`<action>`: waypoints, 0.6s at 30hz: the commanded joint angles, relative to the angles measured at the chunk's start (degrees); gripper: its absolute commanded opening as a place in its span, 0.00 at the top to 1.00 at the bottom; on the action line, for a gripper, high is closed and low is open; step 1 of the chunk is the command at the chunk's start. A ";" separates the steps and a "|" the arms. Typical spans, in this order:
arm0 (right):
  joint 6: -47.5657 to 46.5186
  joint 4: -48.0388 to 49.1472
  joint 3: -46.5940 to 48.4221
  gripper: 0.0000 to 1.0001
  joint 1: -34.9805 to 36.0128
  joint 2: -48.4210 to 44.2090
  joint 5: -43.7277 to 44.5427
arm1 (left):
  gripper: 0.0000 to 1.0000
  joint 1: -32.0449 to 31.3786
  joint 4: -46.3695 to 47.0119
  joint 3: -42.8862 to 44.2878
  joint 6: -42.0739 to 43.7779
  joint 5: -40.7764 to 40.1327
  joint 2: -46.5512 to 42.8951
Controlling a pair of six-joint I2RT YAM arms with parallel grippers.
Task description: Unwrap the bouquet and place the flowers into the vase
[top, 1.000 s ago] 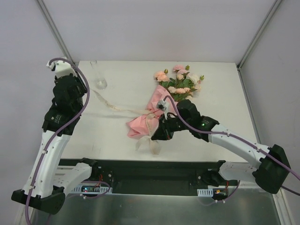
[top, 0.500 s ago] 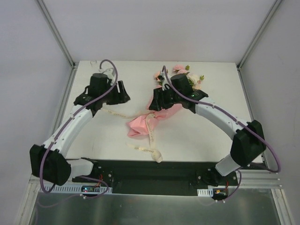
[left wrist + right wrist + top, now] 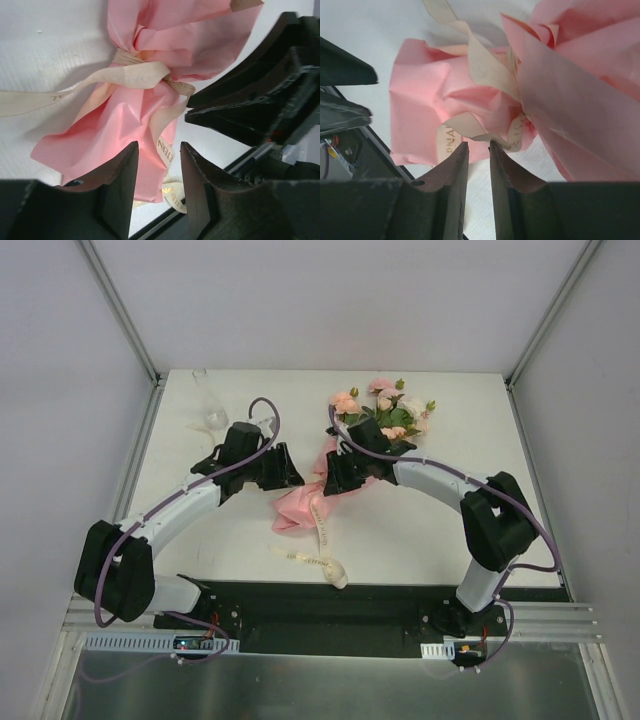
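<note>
The bouquet lies on the white table, its flowers (image 3: 385, 412) at the back right and its pink paper (image 3: 297, 508) cone pointing to the front. A cream ribbon (image 3: 135, 75) is knotted round the paper's waist. My left gripper (image 3: 289, 477) hovers at the left of that waist, open, with paper (image 3: 115, 135) and ribbon beyond its tips (image 3: 159, 150). My right gripper (image 3: 329, 478) faces it from the right, jaws a narrow gap apart (image 3: 479, 146); a ribbon loop (image 3: 470, 122) lies right at the tips, not clamped. The clear vase (image 3: 207, 412) stands at the back left.
A loose ribbon tail (image 3: 322, 562) trails from the paper to the table's front edge. The two grippers are close, facing each other; in the left wrist view the right gripper (image 3: 188, 110) shows on the right. The enclosure's white walls surround the table.
The left arm has swung in from the left to the bouquet's tied waist, and the right gripper has moved back to it from the front. Both jaws have narrowed over the last half second. The ribbon tail still stretches toward the front edge.
</note>
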 commanded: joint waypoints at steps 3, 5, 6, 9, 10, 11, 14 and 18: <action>-0.51 3.03 -6.02 0.75 0.45 -1.10 2.12 | 0.61 -0.87 9.38 -1.13 -4.49 6.20 2.15; -0.51 3.21 -8.05 0.76 0.54 -1.55 2.65 | 0.62 -1.40 10.27 -0.60 -4.93 6.99 4.52; -0.51 3.82 -8.66 0.76 0.72 -1.81 3.00 | 0.62 -1.75 10.53 -0.34 -5.02 7.08 5.39; 0.10 4.00 -9.90 0.76 0.72 -1.98 3.36 | 0.65 -2.54 11.32 -0.25 -4.58 6.47 8.65; 0.28 3.74 -9.90 0.76 0.63 -2.51 3.36 | 0.67 -2.54 11.41 -0.16 -4.06 6.47 10.40; 0.45 3.65 -10.07 0.76 0.63 -3.38 3.18 | 0.68 -2.54 11.42 -0.16 -3.88 6.38 11.11; 1.16 3.47 -9.99 0.76 0.54 -7.51 3.18 | 0.77 -2.54 11.76 -1.73 -3.96 5.33 12.96; 1.25 2.15 -5.44 0.76 0.28 -9.63 3.71 | 0.81 -3.07 13.09 -4.29 -3.87 4.53 13.84</action>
